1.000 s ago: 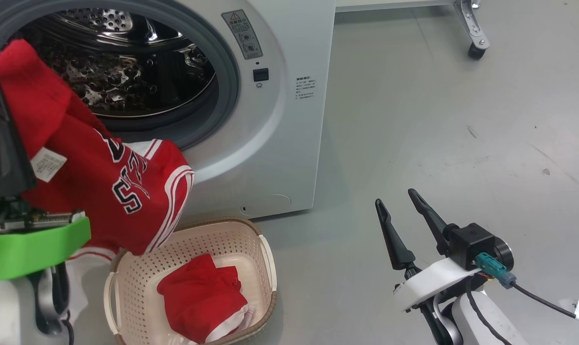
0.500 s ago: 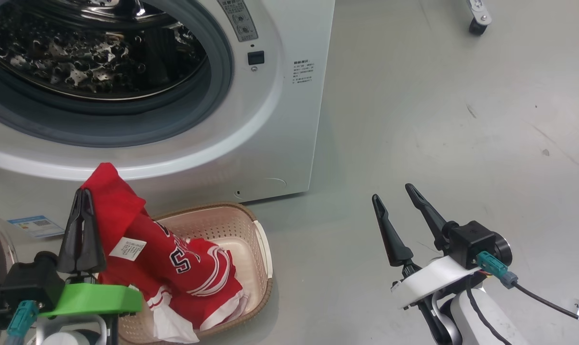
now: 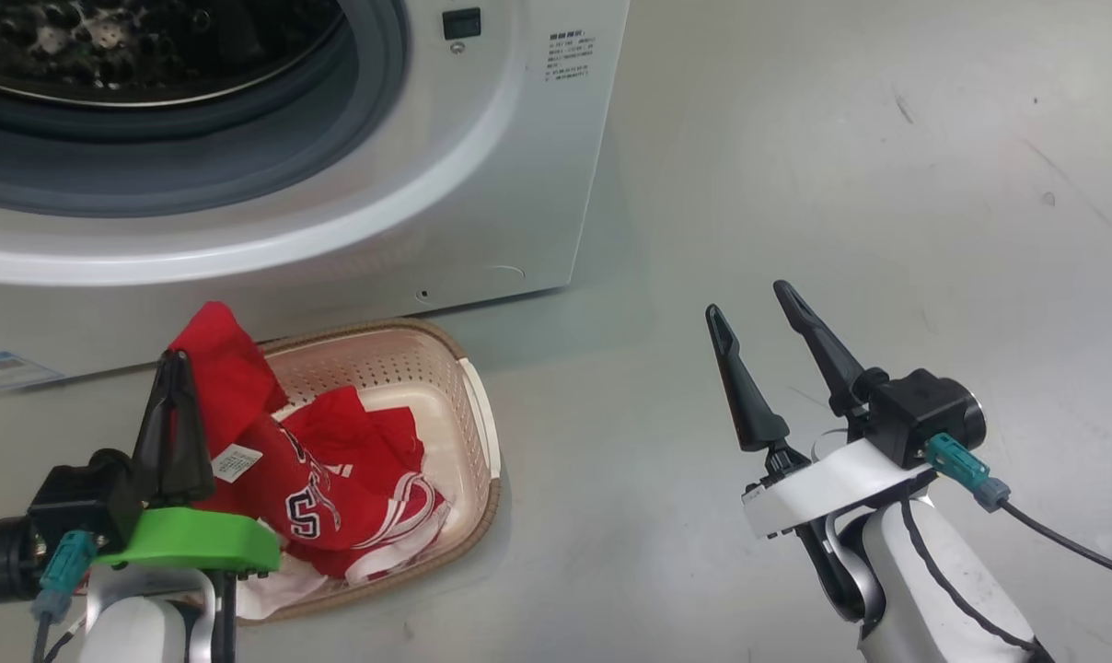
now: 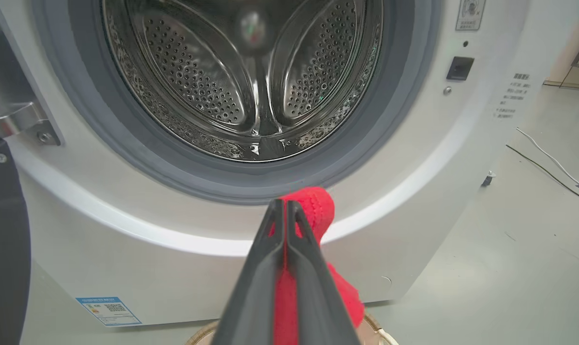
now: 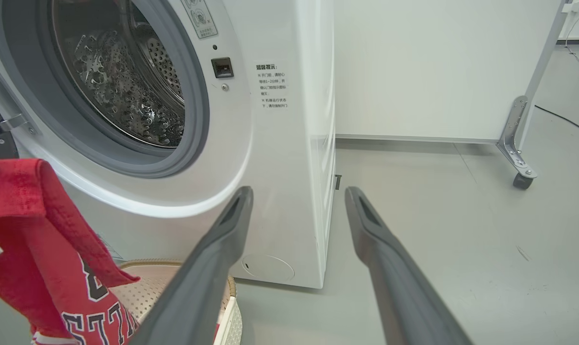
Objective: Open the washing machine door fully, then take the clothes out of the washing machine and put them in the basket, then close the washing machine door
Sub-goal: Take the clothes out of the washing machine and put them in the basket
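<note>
Head view: the clothes (image 3: pixel 335 479), bright red with white trim and dark lettering, lie heaped in the basket (image 3: pixel 471 405), a cream perforated tub on the floor (image 3: pixel 795 184) just in front of the washing machine (image 3: pixel 482 166). One upper fold of the red fabric rises above the basket's rim, pinched in the left tool (image 3: pixel 175 368), whose two dark fingers (image 3: pixel 171 442) are clenched on it; the left wrist view shows that fold squeezed between them. The steel drum (image 4: pixel 251 86) behind the grey gasket (image 4: pixel 126 158) shows bare metal wherever it can be seen. A dark slab beside the hinge (image 4: pixel 21 124), at the left edge of the left wrist view, looks like the washing machine door (image 4: pixel 2 249), swung open. The right tool (image 3: pixel 747 302) hovers over the floor well to the right, its prongs spread, grasping nothing. Judged from this, opening and unloading look done or nearly so; letting go of the cloth and closing the door remain.
</note>
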